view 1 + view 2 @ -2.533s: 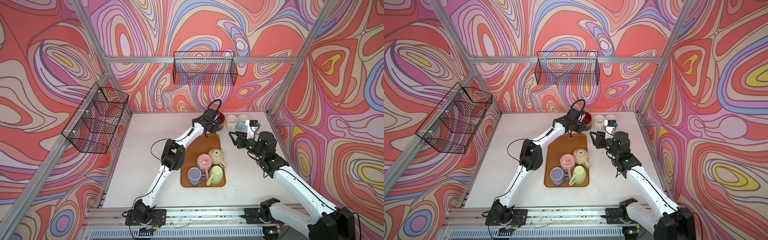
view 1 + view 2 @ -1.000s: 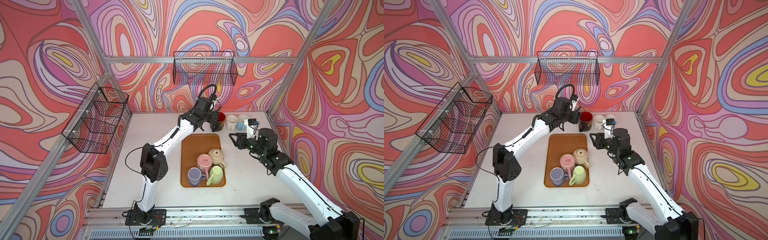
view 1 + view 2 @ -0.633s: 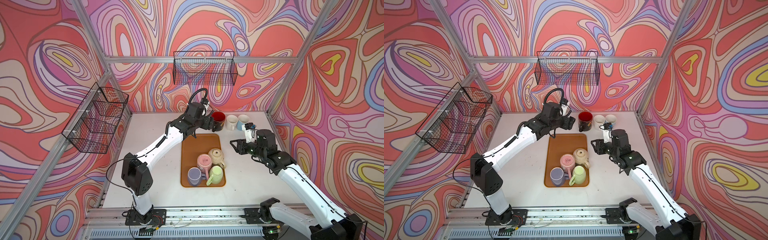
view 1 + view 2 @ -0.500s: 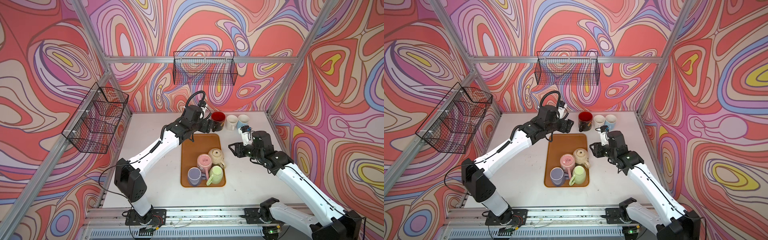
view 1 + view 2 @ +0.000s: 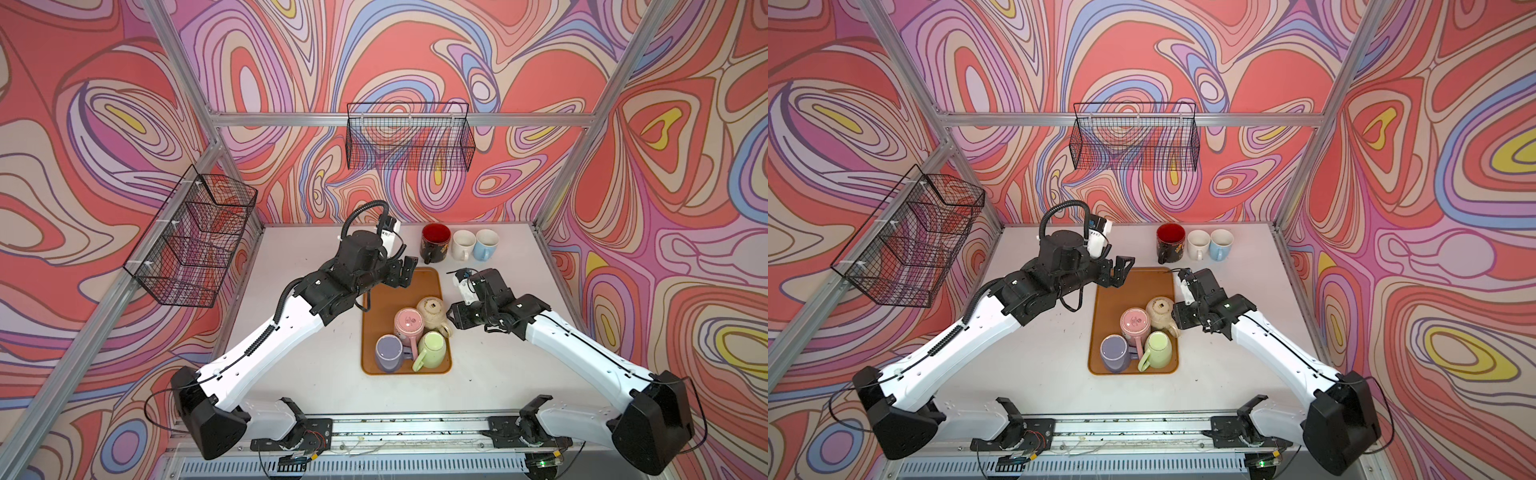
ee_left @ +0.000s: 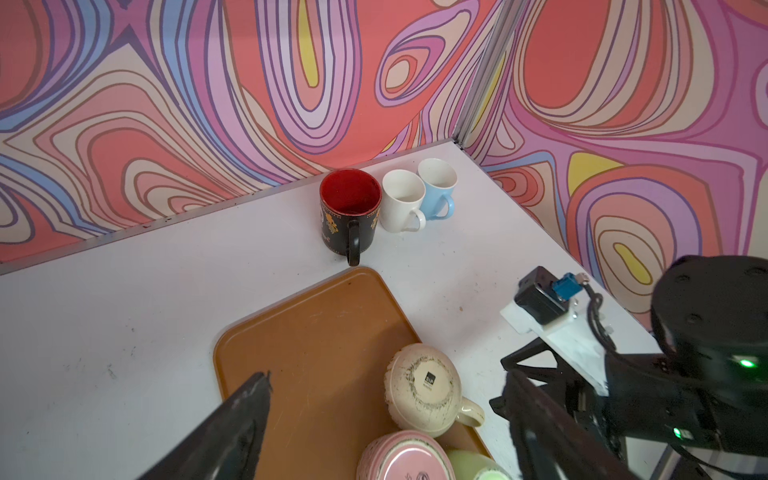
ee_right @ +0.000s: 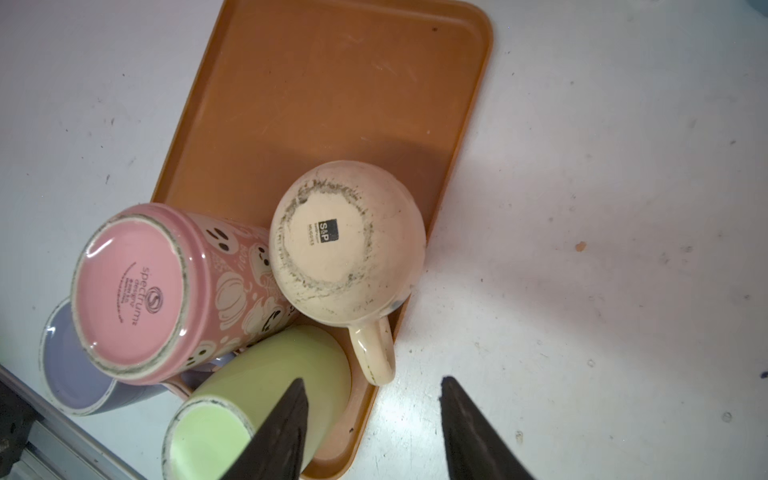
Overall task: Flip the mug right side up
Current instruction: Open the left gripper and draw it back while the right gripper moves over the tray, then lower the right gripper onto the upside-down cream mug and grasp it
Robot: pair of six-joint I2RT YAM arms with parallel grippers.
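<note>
Several mugs stand upside down on the brown tray (image 5: 419,282) (image 7: 332,83): cream (image 5: 432,309) (image 7: 340,245), pink (image 5: 409,324), purple (image 5: 388,353) and green (image 5: 432,351). My right gripper (image 5: 453,318) (image 7: 372,380) is open beside the tray's right edge. The cream mug's handle (image 7: 374,353) points at the gap between its fingers and its end reaches level with the tips; nothing is gripped. Over the tray's bare far end my left gripper (image 5: 405,272) (image 6: 386,374) hangs wide open and empty.
A black mug with a red inside (image 5: 435,245) (image 6: 351,212), a white mug (image 5: 463,245) and a light blue mug (image 5: 486,245) stand upright in a row by the back wall. Wire baskets hang on the back wall (image 5: 409,141) and left wall (image 5: 191,241).
My left arm has drawn back from the black mug toward the tray's far end, its jaws opening wider. My right gripper has moved forward and down to the cream mug's handle.
</note>
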